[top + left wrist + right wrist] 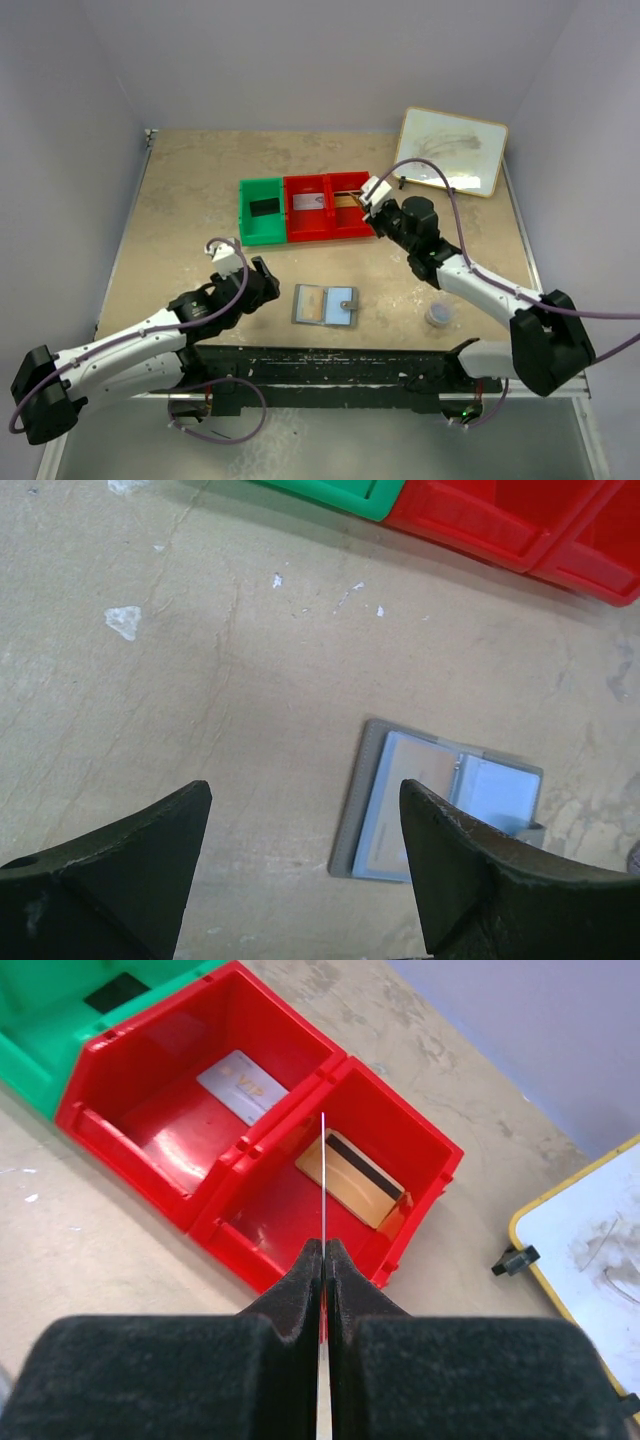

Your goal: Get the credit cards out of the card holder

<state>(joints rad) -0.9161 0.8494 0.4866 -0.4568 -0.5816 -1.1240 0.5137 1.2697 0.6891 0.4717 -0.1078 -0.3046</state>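
The beige bench (180, 200) is filling the overhead view, with a framed whiteboard (452, 150) lying at its far right corner. Three bins are sitting in a row far of centre: a green bin (262, 238) on the left, a middle red bin (308, 236) and a right red bin (352, 232).

The right pincer (325, 1260) is hanging over the right red bin with its pads pressed tight on a thin card (324, 1190). The right wrist view is showing this card, as an edge-on line; from overhead it is a small orange-brown sliver at the pincer's tip. The same view is showing a gold card (355, 1182) with a dark stripe lying in the right red bin and a silver card (243, 1087) lettered "VIP" in the middle one. A dark rectangle (264, 207) is lying in the green bin.

The left pincer (305, 790) is hovering over bare bench at near left, jaws spread wide and gripping nothing.

The card holder (325, 305) is lying open and flat at near centre, just right of the left pincer. The left wrist view is showing its pale sleeves more closely, with a tan card under the left one.

A small round silvery puck (439, 315) is sitting near right, well apart from the holder.
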